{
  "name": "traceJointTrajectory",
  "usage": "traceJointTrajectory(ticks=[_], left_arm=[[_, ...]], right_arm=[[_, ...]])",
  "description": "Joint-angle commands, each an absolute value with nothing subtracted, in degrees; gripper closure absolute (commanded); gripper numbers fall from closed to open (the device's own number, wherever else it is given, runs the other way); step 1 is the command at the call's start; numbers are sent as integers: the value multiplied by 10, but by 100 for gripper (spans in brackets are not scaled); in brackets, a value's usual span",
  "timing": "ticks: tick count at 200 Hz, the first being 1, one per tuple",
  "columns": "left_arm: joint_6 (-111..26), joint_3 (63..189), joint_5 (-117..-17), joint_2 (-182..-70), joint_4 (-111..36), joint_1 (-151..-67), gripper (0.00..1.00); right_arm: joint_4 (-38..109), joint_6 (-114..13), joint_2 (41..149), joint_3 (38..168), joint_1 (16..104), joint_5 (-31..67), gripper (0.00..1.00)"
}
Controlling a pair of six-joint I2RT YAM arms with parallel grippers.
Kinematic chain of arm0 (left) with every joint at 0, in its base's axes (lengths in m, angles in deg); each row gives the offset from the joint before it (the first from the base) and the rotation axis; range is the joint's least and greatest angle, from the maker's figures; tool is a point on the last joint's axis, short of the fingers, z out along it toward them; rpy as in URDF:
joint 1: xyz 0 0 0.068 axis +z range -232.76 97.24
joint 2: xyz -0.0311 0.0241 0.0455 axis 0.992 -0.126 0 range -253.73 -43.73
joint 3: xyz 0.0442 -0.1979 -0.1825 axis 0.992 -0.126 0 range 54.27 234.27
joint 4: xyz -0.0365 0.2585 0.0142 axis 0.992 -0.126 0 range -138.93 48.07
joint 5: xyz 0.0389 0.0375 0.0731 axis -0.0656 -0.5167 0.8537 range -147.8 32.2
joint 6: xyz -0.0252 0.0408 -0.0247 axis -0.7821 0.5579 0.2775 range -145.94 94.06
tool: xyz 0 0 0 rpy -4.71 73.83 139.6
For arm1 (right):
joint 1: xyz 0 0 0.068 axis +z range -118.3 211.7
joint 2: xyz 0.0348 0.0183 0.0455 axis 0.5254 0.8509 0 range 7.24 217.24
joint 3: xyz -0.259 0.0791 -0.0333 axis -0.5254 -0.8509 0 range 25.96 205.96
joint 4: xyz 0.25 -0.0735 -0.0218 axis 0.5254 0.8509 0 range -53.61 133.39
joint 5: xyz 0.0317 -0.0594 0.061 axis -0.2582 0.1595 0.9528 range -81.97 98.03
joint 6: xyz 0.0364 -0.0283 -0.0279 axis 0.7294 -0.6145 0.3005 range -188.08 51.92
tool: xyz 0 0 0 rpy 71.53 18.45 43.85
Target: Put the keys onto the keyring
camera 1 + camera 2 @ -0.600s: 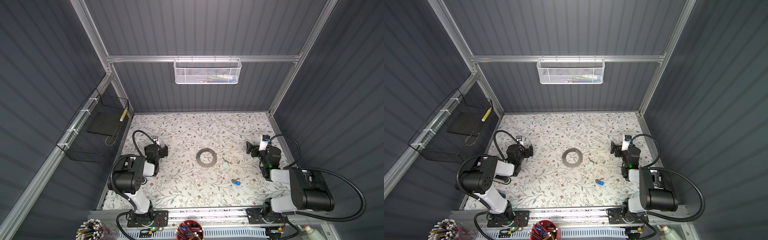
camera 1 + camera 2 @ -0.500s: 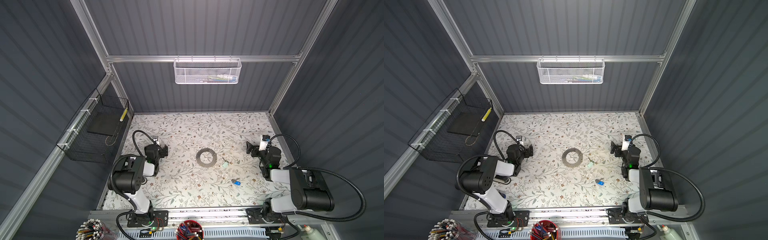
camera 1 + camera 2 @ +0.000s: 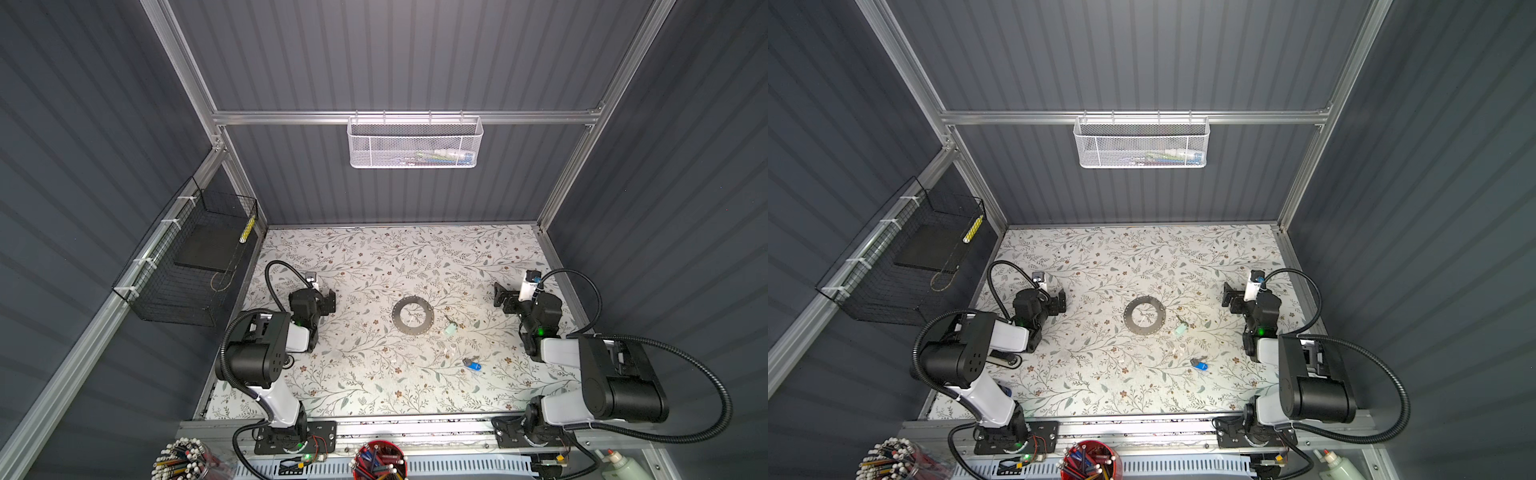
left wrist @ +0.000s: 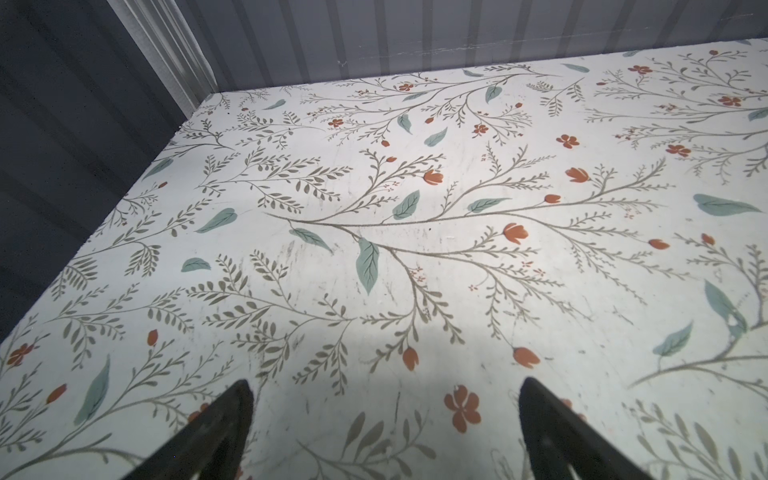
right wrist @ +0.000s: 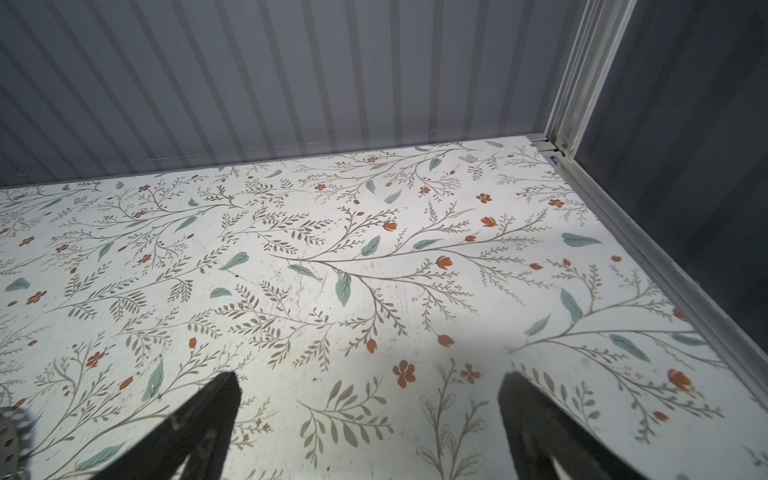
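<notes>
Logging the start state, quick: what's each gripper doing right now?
Left gripper: open, holding nothing.
Right gripper: open, holding nothing.

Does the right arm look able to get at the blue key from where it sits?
Probably yes. The blue key lies in the open on that arm's side, nothing stands between it and the right tool, and the tool is open and empty.

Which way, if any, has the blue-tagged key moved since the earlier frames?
No. The blue-tagged key keeps its place in the open, well back from the table's front edge.
</notes>
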State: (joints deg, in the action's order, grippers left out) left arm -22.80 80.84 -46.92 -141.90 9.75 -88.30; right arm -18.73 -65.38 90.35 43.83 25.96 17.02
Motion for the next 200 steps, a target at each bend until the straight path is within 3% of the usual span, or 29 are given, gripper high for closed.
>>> traceJointTrajectory(ticks=[1, 47, 77, 113, 141, 200], left_arm=[[-234, 813, -467, -1421, 103, -881, 0], [-241, 811, -446, -1396, 95, -881, 0], [-220, 827, -502, -1341, 17, -882, 0], [-224, 866, -542, -1269, -115, -896, 0], [-216, 917, -544, -1238, -231, -932, 0], [-234, 995, -566, -1232, -409, -1004, 5]], right_arm=[[-186, -647, 909, 450, 257, 153, 1], [-195, -644, 853, 422, 259, 133, 3], [18, -654, 730, 480, 267, 129, 10], [247, -664, 669, 570, 307, 97, 18], [373, -682, 676, 627, 368, 127, 35], [505, -691, 775, 698, 553, 104, 57]])
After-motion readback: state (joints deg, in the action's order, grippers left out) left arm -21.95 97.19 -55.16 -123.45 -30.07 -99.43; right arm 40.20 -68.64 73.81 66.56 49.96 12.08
